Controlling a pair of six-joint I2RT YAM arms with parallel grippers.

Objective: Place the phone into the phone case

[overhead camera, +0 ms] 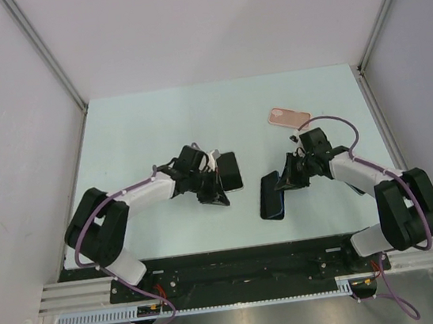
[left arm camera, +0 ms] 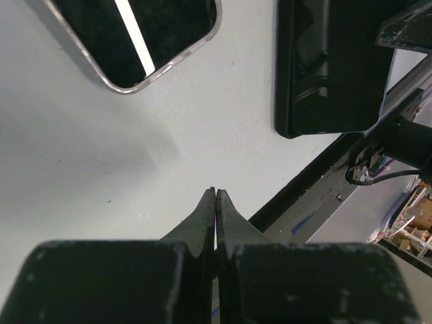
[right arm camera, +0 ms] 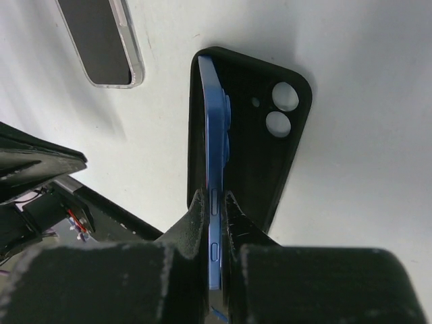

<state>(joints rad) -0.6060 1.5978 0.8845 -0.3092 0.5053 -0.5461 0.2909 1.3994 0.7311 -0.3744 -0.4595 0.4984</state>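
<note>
The right claw [right arm camera: 214,202] is gripping the phone [right arm camera: 212,135] on edge, its long axis running near-far inside the phone case [right arm camera: 260,155], with the arm reaching left. The left claw [left arm camera: 215,197] is pointing right, closed and empty.

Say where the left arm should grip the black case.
Probably the long wall of the black case opposite the blue phone, pinched from above: it lies flat, open side up, and the right gripper holds the phone on edge along the other wall.
</note>
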